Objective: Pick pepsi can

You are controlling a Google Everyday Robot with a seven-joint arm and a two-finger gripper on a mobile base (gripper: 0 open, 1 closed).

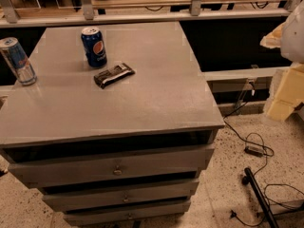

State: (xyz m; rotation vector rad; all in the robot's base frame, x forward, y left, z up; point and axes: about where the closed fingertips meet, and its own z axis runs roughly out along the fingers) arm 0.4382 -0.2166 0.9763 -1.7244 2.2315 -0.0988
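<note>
The pepsi can stands upright near the back left of the grey cabinet top. It is short and dark blue, with a round red-white-blue logo and a silver top. My gripper shows as pale cream shapes at the right edge of the camera view. It is beyond the cabinet's right side, far from the can and higher than the cabinet top. Nothing is seen in it.
A taller, slimmer silver-and-blue can stands at the cabinet's left edge. A flat dark wrapped bar lies just front-right of the pepsi can. The cabinet has drawers below. Cables and a black pole lie on the floor at the right.
</note>
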